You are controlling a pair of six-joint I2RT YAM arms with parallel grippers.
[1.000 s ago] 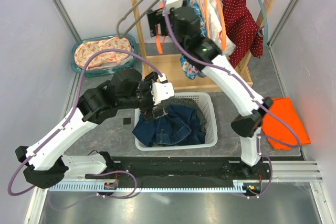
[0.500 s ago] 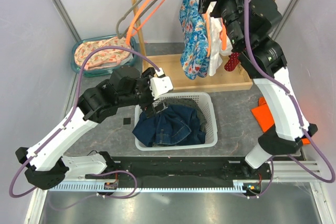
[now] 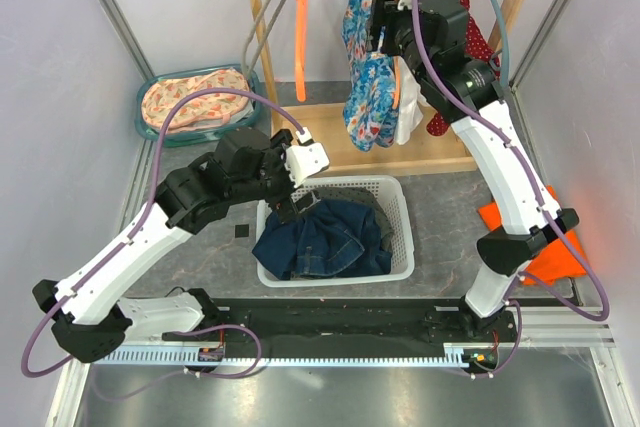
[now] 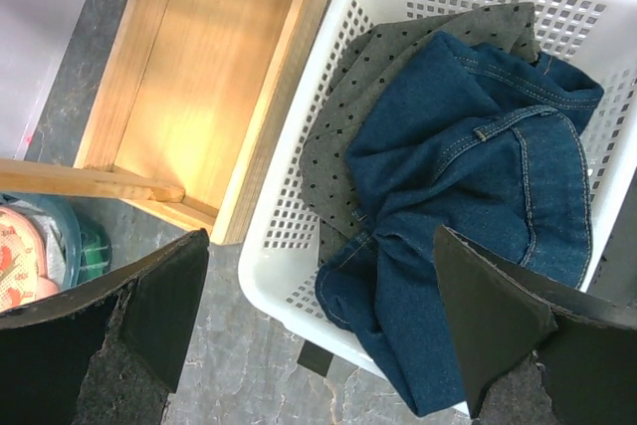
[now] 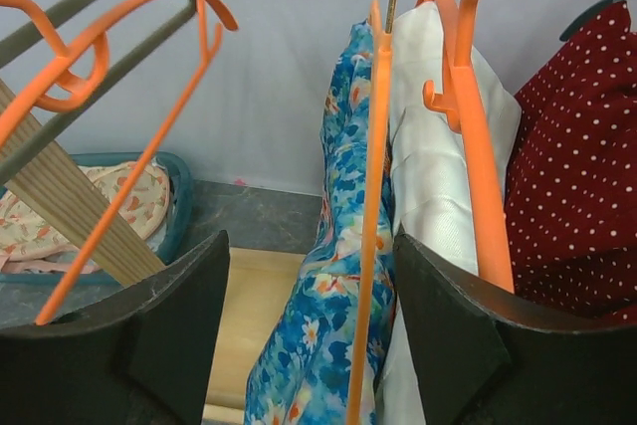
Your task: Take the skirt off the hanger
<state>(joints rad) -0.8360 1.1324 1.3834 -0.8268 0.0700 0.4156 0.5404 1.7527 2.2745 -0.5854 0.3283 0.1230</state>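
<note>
The blue floral skirt [image 3: 362, 67] hangs on an orange hanger [image 5: 373, 226] from the wooden rail, also in the right wrist view [image 5: 348, 276]. My right gripper [image 3: 385, 25] is open, high up at the rail. Its jaws stand either side of the skirt and the hanger's arm, not closed on them [image 5: 311, 340]. My left gripper [image 3: 290, 209] is open and empty over the white basket's [image 3: 405, 237] left rim [image 4: 318, 335]. A denim garment [image 4: 468, 216] and a grey dotted cloth [image 4: 368, 116] lie in the basket.
A white garment [image 5: 438, 186] and a red polka-dot garment [image 5: 577, 176] hang right of the skirt. Empty orange [image 3: 300, 37] and grey [image 3: 262, 27] hangers hang left. A teal tub [image 3: 190, 102] of clothes sits far left. An orange cloth [image 3: 550, 247] lies right. The rack's wooden base [image 4: 209, 77] stands behind the basket.
My right arm swung from the empty hangers at the left across to the right, then settled at the floral skirt. The empty hangers swung back down. My left arm barely moved.
</note>
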